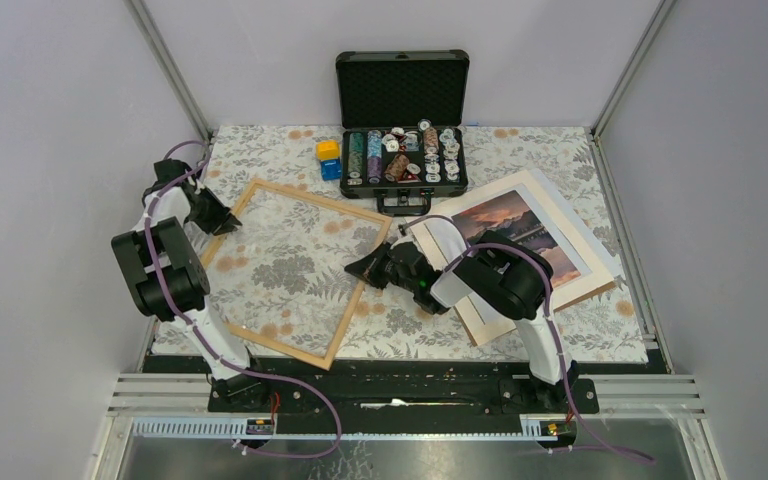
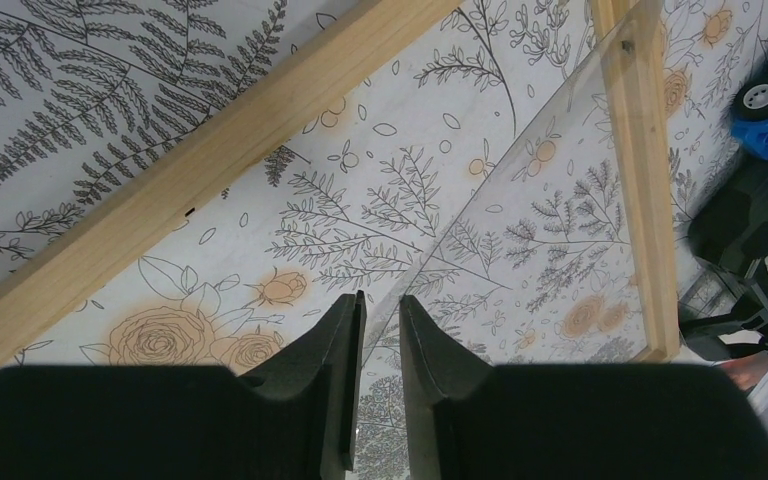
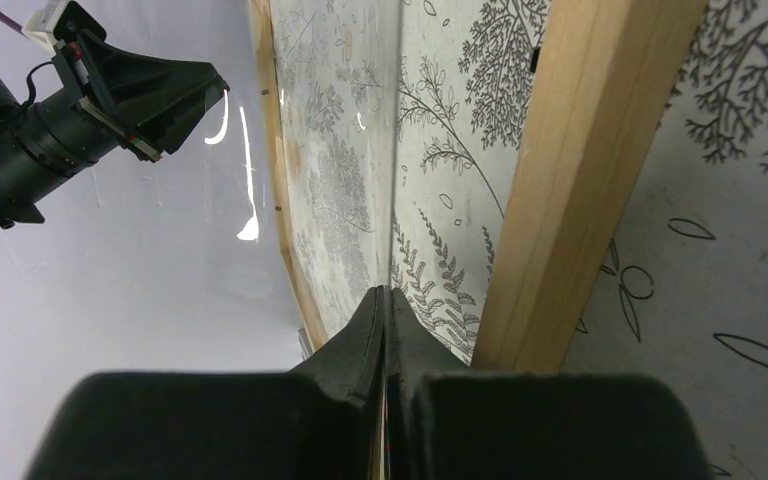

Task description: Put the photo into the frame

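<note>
Right, from the top camera we see the frame (image 1: 320, 202) lying flat on the floral tablecloth (image 1: 410, 330), left of centre. The photo (image 1: 515, 228) lies close to it on the right, face up, just below the open black case (image 1: 402, 110) of poker chips. The left gripper (image 1: 228, 222) sits at the frame's left side, and the right gripper (image 1: 352, 268) at its right side.

Over to the left wrist: we're looking down on the wooden bars (image 2: 190, 180) and a clear pane (image 2: 550, 230). The fingers (image 2: 335, 350) stand a narrow gap apart, and the pane's edge runs into that gap. We cannot tell whether the pads touch it.

Now the right wrist: the fingers (image 3: 360, 330) are pressed together on the thin edge of the pane (image 3: 330, 180), right beside a frame bar (image 3: 560, 170). The other gripper (image 3: 170, 95) shows at the upper left.
</note>
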